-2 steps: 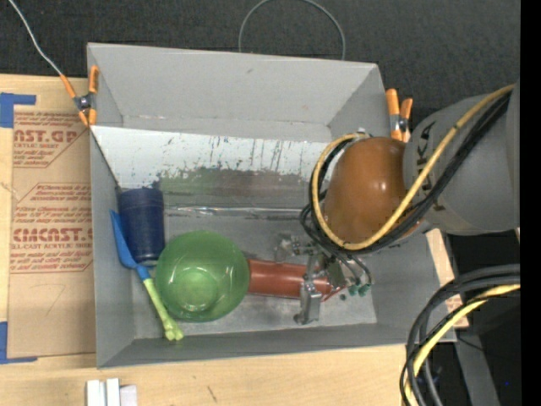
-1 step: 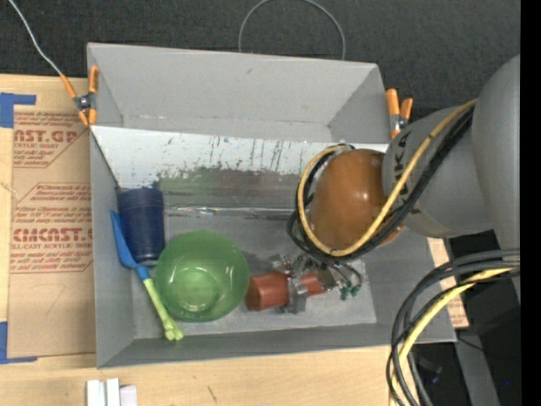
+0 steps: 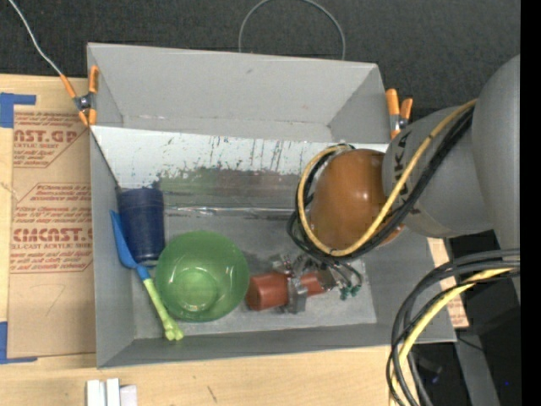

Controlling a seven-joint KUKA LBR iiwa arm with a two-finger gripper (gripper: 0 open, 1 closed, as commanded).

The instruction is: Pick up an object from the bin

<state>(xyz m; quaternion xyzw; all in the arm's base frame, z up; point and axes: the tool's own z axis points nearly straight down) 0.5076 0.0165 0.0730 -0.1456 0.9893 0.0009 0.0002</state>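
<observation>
Four things lie in your bin: one blue cup, one green bowl, one spoon and one red cylinder. The gripper is at the cylinder; you cannot tell its grip.

The bin is plain grey, its back wall marked with dark, scratchy vertical streaks. The cup is deep blue. The bowl is translucent bright green. The scoop has a blue blade and a lime-green handle. The cylinder is reddish brown. The gripper is dull metallic grey. The wrist cover is glossy orange-brown, ringed by black and yellow cables. The arm is light grey.
</observation>
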